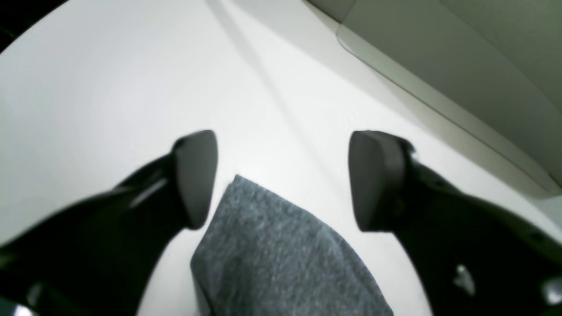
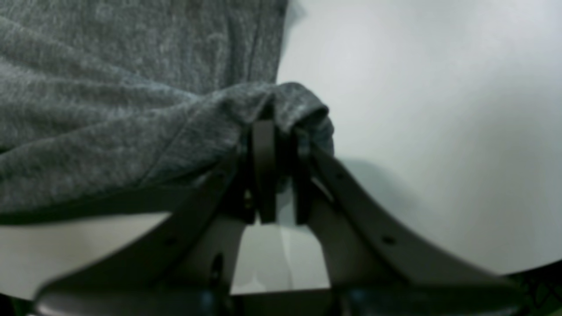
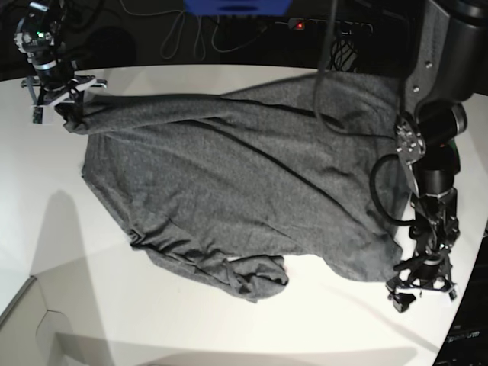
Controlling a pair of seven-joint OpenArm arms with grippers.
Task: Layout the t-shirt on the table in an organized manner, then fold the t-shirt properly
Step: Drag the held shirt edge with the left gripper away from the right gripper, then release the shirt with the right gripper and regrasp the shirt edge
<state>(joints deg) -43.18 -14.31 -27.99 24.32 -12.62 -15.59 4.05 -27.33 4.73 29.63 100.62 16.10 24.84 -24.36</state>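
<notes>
Left pincer point(image 1: 283, 180) spread above t-shirt point(image 1: 272, 245) corner, bare table point(image 1: 109, 87) beyond

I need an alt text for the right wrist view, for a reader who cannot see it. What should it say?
The right gripper is shut on a bunched fold of the heathered dark grey t-shirt, its dark fingers pinching the cloth. The rest of the shirt spreads to the left over the white table.

The right gripper point(image 2: 281, 145) is blurred in its wrist view, its fingertips buried in the t-shirt point(image 2: 131, 87). The shirt runs off that frame's left edge
</notes>
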